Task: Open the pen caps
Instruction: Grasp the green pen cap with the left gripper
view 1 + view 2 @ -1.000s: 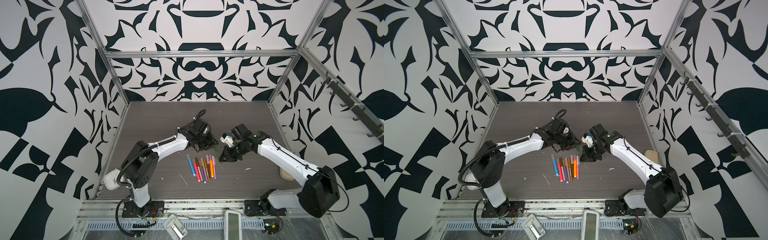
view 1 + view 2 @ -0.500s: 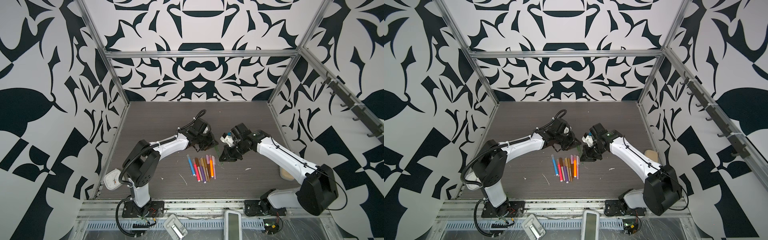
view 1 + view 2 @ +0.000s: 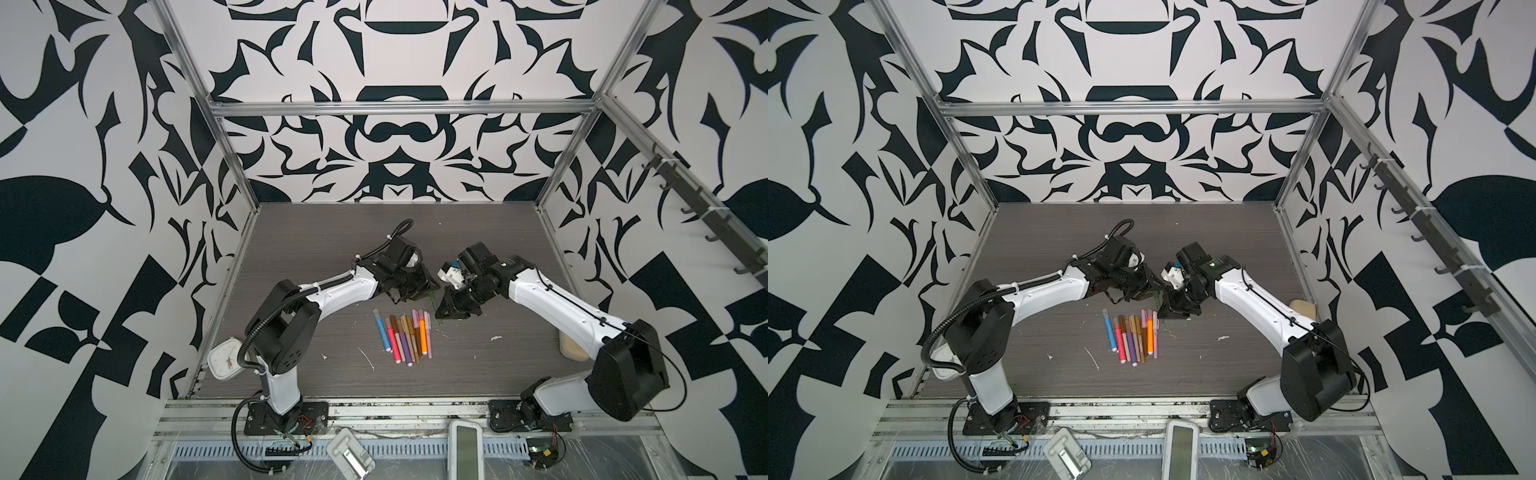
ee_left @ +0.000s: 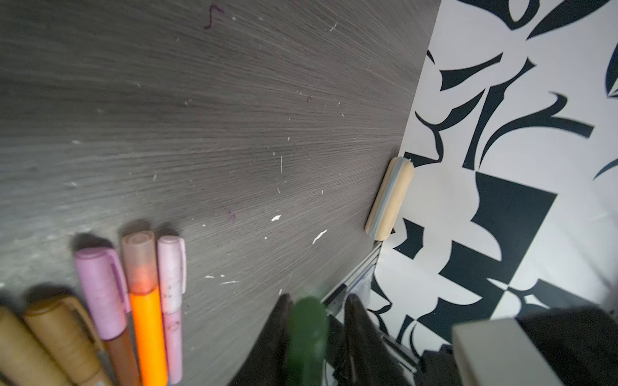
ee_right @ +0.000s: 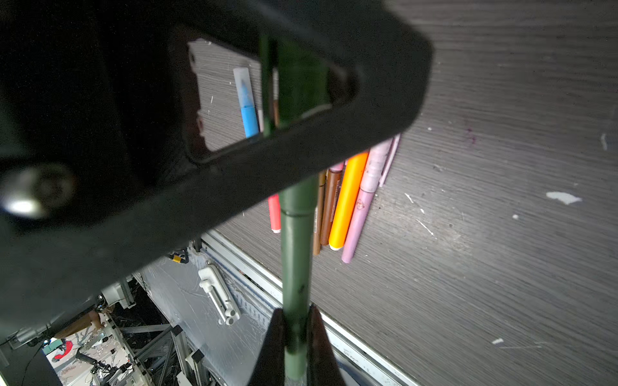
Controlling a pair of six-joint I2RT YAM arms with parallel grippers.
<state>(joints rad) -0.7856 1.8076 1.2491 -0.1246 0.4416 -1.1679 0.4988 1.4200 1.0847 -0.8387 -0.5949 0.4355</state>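
Note:
A dark green pen (image 5: 294,260) hangs in the air above the table between both arms. My right gripper (image 5: 296,312) is shut on its barrel (image 3: 440,316). My left gripper (image 4: 319,297) is closed round its green cap (image 4: 306,334); one finger presses the cap and a narrow dark gap shows by the other. The cap (image 5: 299,83) still sits in line with the barrel. In both top views the left gripper (image 3: 419,293) (image 3: 1148,293) and right gripper (image 3: 442,309) (image 3: 1169,309) meet behind a row of several capped pens (image 3: 405,336) (image 3: 1133,336) lying side by side.
The nearest pens in the row are an orange one with a peach cap (image 4: 140,260) and a pink-capped one (image 4: 100,287). A beige block (image 3: 571,347) (image 4: 389,199) leans against the right wall. A white clock (image 3: 224,358) sits at the front left corner.
Both grippers stay together at the green pen; the right wrist has shifted slightly, the left arm has hardly moved.

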